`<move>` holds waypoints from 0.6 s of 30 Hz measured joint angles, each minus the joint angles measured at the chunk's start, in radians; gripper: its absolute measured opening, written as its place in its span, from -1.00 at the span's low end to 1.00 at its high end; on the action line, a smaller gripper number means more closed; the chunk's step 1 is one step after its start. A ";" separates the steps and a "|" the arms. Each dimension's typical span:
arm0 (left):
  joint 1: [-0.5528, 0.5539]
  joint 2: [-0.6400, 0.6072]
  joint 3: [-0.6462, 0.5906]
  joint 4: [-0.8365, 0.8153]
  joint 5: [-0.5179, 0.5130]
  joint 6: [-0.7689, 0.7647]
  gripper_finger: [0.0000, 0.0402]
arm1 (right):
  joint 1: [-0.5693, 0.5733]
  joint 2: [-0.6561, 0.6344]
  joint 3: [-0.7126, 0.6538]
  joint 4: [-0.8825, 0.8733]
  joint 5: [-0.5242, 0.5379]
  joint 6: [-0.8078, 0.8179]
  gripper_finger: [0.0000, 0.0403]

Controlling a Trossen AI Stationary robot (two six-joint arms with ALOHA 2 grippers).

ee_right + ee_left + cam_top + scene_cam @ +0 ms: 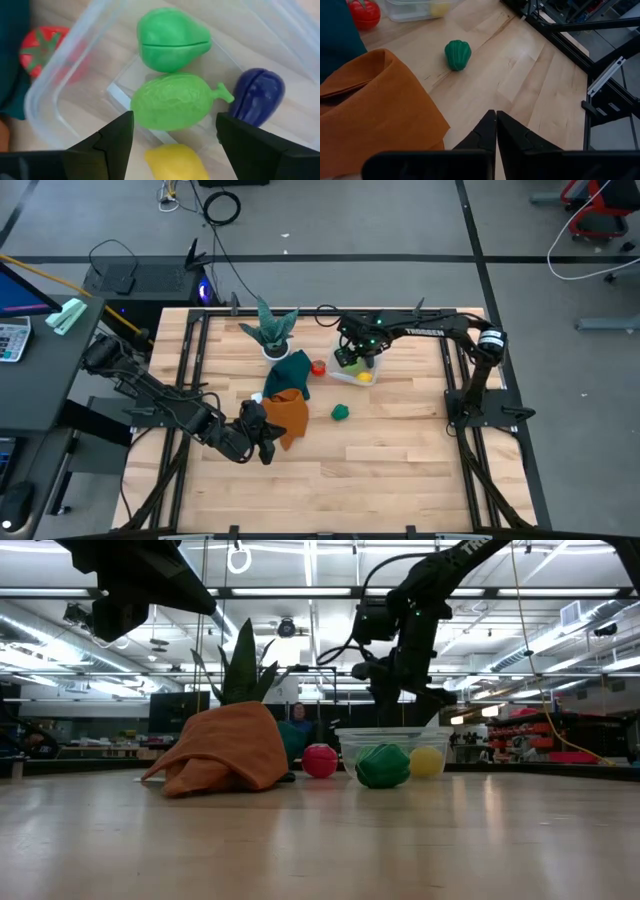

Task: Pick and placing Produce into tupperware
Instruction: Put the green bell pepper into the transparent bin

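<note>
**Four pieces in the box, two outside it**

The clear plastic box (60, 90) sits on the wooden table (400, 470), just beside the red tomato (42, 47) that lies outside its wall. Inside it lie four pieces of produce: a smooth green fruit (172, 40), a bumpy light green fruit (172, 102) touching it, a purple eggplant (257, 95) just beside that one, and a yellow piece (175, 162). The right gripper (175, 135) hovers over the box with its fingers spread apart, holding nothing.

A dark green pepper (340, 412) rests on bare wood, apart from the box. An orange cloth (289, 414) and a teal cloth (291, 369) lie near a potted plant (274, 330).

The left gripper (496, 131) is beside the orange cloth, fingers pressed together and empty.
</note>
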 joint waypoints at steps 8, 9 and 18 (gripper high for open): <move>0.000 0.000 0.000 0.000 0.000 0.000 -0.91 | 0.008 -0.072 0.000 -0.009 -0.021 -0.023 0.20; 0.000 0.000 0.000 0.000 0.000 0.000 -0.90 | 0.015 -0.084 0.000 -0.012 -0.026 -0.029 0.20; 0.000 0.000 0.000 0.000 0.000 0.001 -0.92 | 0.131 -0.239 0.000 -0.039 -0.052 -0.140 0.19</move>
